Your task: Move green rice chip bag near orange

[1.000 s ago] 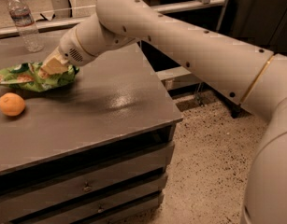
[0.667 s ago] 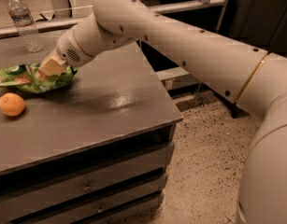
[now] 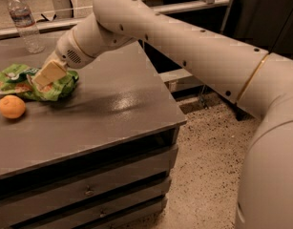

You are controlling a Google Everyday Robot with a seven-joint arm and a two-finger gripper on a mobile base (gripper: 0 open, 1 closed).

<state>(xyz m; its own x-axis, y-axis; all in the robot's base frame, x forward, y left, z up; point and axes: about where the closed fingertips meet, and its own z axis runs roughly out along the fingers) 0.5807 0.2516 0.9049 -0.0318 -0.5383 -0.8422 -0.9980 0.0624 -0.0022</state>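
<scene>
A gray table (image 3: 117, 104) with drawers (image 3: 88, 190) stands on a speckled floor. Near its left edge lies the orange (image 3: 12, 107). Just behind it, almost touching, lies the crumpled bag (image 3: 18, 82). The gripper (image 3: 47, 74) rests on the bag's right half; whether it grasps the bag cannot be told. A bottle (image 3: 26, 23) stands at the far left corner.

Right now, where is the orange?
In the camera view, the orange sits at the far left of the table, just in front of the bag. The tool is at the bag, close behind the orange.
</scene>
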